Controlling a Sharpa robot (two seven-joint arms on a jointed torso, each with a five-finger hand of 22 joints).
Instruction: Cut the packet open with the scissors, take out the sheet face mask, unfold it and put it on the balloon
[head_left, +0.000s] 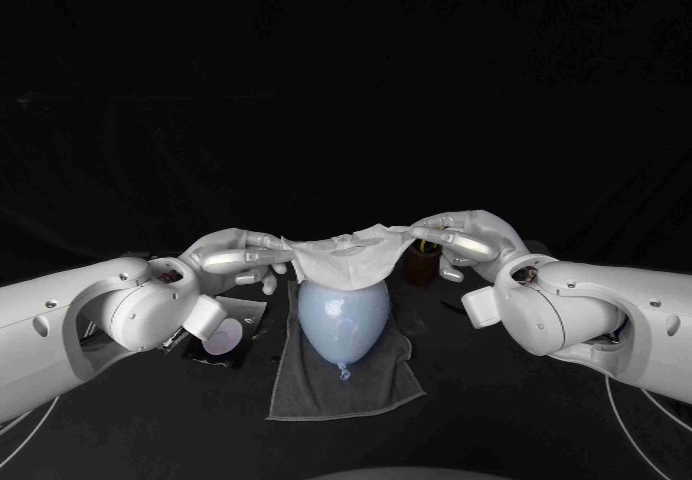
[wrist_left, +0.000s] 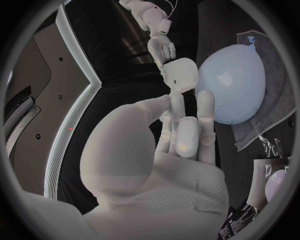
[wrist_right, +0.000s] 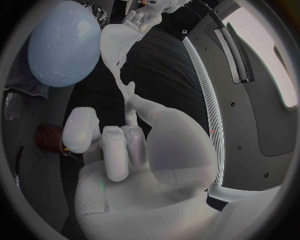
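A pale blue balloon (head_left: 343, 320) lies on a grey towel (head_left: 346, 385) in the middle of the table. The white sheet mask (head_left: 346, 256) is unfolded and stretched between both hands over the balloon's far end, sagging onto it. My left hand (head_left: 238, 255) pinches the mask's left edge, and my right hand (head_left: 469, 236) pinches its right edge. In the left wrist view, the left hand (wrist_left: 181, 130) reaches to the mask (wrist_left: 181, 75) beside the balloon (wrist_left: 231, 82). The right wrist view shows the right hand (wrist_right: 119, 145), the hanging mask (wrist_right: 115, 42) and the balloon (wrist_right: 62, 42).
The opened packet (head_left: 224, 335) lies left of the towel, under my left wrist. A dark red cup (head_left: 421, 266) stands behind the balloon near my right hand and appears again as the cup (wrist_right: 49, 138) in the right wrist view.
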